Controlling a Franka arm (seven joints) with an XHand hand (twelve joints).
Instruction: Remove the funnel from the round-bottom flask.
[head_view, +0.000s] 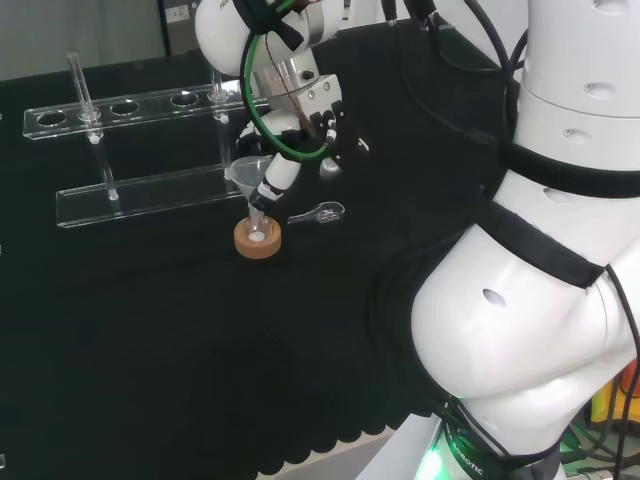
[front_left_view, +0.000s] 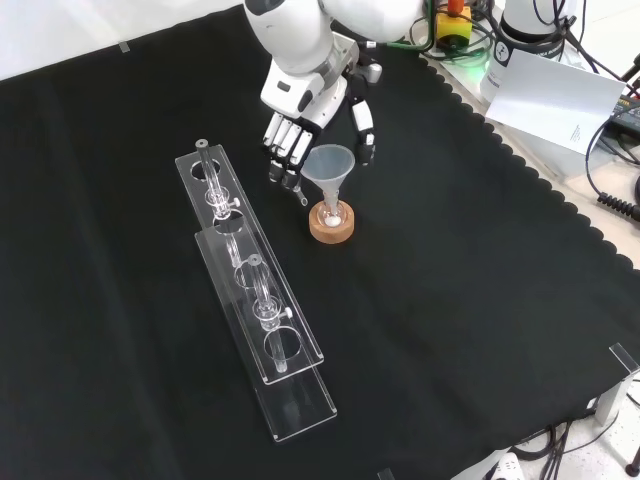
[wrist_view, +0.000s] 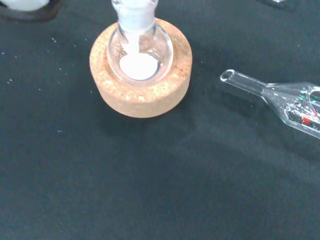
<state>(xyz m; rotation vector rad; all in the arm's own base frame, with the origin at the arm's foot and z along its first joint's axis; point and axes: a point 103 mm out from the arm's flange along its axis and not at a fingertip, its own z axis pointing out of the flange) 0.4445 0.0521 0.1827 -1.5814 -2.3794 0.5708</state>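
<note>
Black cloth (front_left_view: 480, 300), covering most of bench. White arm (front_left_view: 300, 25), entering front view at 12 o'clock. Clear acrylic test-tube rack (front_left_view: 255, 290), running from 10 toward 6 o'clock of front view, well apart from flask. Hand (front_left_view: 300, 115), black and white, hovering at 11 o'clock of funnel in front view; fingers (front_left_view: 285, 150) hanging relaxed beside the cone, thumb (front_left_view: 364, 130) on its far side; contact with funnel possibly made, hard to tell. Cork ring (front_left_view: 331, 226), upright on cloth. Round-bottom flask (wrist_view: 140, 50), seated in ring, white patch at bottom. Funnel (front_left_view: 329, 166), clear, stem down in flask neck. Small glass piece (wrist_view: 280, 100), lying at 3 o'clock of ring in head view.
</note>
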